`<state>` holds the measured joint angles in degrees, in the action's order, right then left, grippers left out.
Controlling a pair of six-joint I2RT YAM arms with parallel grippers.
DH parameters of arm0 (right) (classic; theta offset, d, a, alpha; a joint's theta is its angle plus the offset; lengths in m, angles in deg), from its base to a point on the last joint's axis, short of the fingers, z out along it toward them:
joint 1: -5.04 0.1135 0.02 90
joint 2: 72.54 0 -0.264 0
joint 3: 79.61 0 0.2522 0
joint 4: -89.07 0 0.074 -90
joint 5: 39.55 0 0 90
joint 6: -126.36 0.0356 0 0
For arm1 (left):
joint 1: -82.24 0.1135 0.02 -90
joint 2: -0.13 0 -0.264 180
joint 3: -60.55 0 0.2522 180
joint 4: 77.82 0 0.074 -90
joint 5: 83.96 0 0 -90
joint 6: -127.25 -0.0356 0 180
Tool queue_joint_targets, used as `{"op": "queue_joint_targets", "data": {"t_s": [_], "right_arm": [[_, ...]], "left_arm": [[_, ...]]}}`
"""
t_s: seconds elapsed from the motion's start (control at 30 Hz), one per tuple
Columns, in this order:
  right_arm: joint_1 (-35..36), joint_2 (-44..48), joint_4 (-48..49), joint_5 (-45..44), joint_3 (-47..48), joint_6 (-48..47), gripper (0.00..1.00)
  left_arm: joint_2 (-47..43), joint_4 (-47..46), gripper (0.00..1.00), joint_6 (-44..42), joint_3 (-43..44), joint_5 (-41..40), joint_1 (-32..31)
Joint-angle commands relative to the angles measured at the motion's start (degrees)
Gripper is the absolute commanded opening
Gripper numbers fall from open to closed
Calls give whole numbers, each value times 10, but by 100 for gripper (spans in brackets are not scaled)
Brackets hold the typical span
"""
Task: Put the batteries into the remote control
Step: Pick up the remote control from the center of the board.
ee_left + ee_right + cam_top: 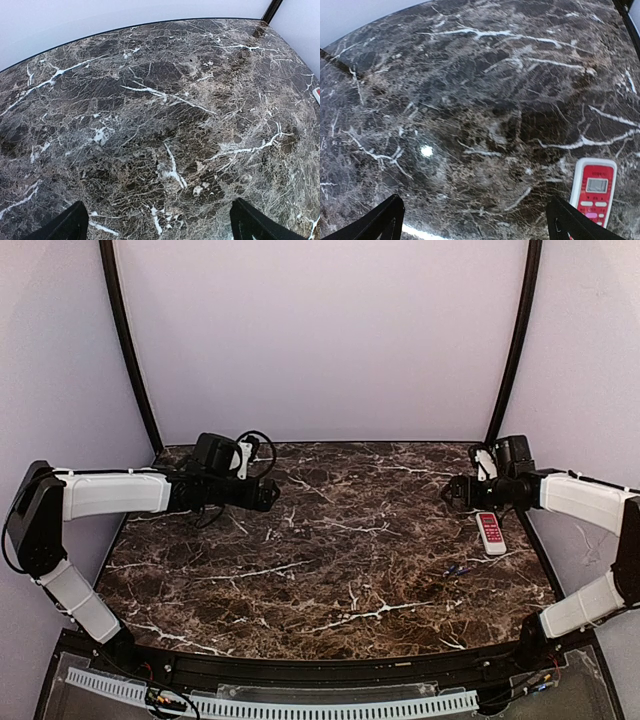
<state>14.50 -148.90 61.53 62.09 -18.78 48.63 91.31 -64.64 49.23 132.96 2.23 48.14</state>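
Remote control (489, 532) is lying red face up at three o'clock on the marble table (330, 570). We are holding the left gripper (268, 495) at ten o'clock and the right gripper (447, 492) at two, both spread wide and empty. We are judging the remote light, stiff and slick, best pinched across its long edges. Its back is facing down, hidden; the batteries (458, 568) are showing only as a bluish speck near four o'clock.

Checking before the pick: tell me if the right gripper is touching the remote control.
Apart. In the top view the right gripper hangs open over the marble table, clear of the remote control lying flat nearby.
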Motion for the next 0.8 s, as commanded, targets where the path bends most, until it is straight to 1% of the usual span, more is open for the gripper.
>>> {"op": "queue_joint_targets", "data": {"t_s": [0.0, 0.13, 0.23, 0.5, 0.57, 0.77], "right_arm": [[5, -5, -89, -94, 12, 15, 99], [2, -7, -131, -154, 3, 32, 99], [-13, -18, -152, -190, 0, 39, 99], [-78, -42, -138, -181, -15, 34, 99], [-84, -51, -134, -185, -17, 34, 99], [-89, -117, -121, -186, -20, 38, 98]], "left_arm": [[3, -18, 100, -12, -7, 4, -6], [2, -21, 100, -14, -4, 3, -9], [-1, -22, 100, -15, -4, 1, -9], [-7, -31, 100, -14, -4, 11, -11], [-8, -32, 100, -16, -4, 13, -11], [-9, -36, 100, -14, 0, 16, -11]]}}
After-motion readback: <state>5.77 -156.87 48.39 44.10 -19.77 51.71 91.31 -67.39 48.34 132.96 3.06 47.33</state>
